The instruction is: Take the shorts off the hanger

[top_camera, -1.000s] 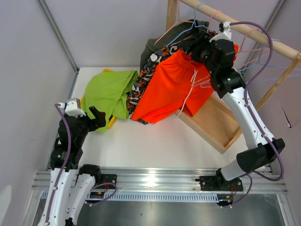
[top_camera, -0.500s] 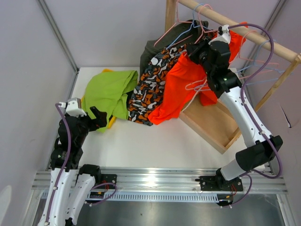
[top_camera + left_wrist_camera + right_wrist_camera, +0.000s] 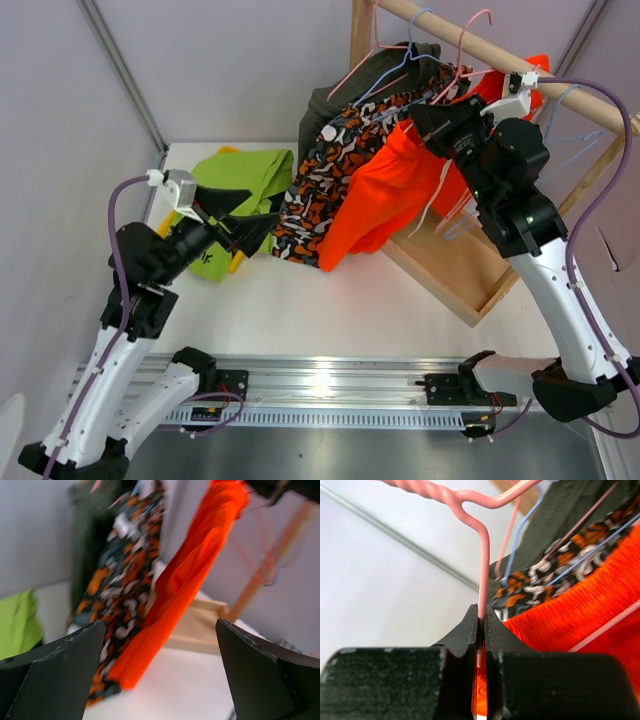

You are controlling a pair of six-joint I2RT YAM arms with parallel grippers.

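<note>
The bright orange shorts hang from a pink wire hanger by the wooden rail. My right gripper is shut on that hanger's pink wire, with the orange cloth just behind it. Camouflage shorts and dark olive shorts hang to the left of the orange pair. Lime green shorts lie on the table. My left gripper is open, low and left of the hanging shorts, and holds nothing. In its wrist view the orange shorts and camouflage shorts lie ahead between its fingers.
The rack's wooden base lies on the table at the right, under the rail. More wire hangers hang further right along the rail. A grey wall with a metal strip closes off the left side.
My right gripper has shut on the pink hanger and moved up and right, so the orange shorts now hang narrow and bunched. My left arm has swung forward and right, toward the hanging shorts.
</note>
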